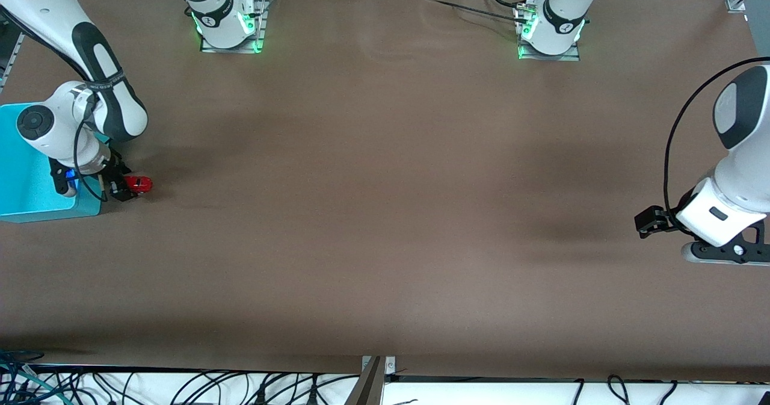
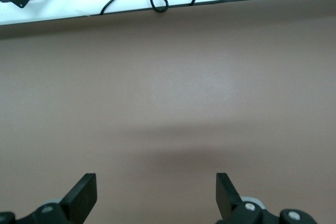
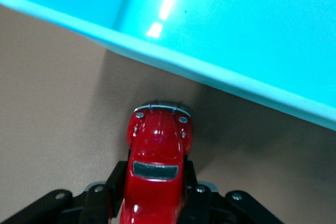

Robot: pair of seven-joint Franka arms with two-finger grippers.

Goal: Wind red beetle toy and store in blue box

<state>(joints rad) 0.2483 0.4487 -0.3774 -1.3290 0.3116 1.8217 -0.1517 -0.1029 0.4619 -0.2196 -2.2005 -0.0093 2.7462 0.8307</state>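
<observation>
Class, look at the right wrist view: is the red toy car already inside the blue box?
No. The red toy car sits on the table beside the blue box, clamped in the right gripper.

The red beetle toy has a glossy, smooth body that catches highlights, with small bright chrome-like trim at its bumper and lamps (the windscreen looks dark and shiny). The blue box looks like smooth plastic with a soft sheen, and light streaks reflect off its inner wall. The table wears a matt brown covering, even and without glare. The arm shells look like glossy white plastic, and the right gripper's fingers are matt black.
</observation>
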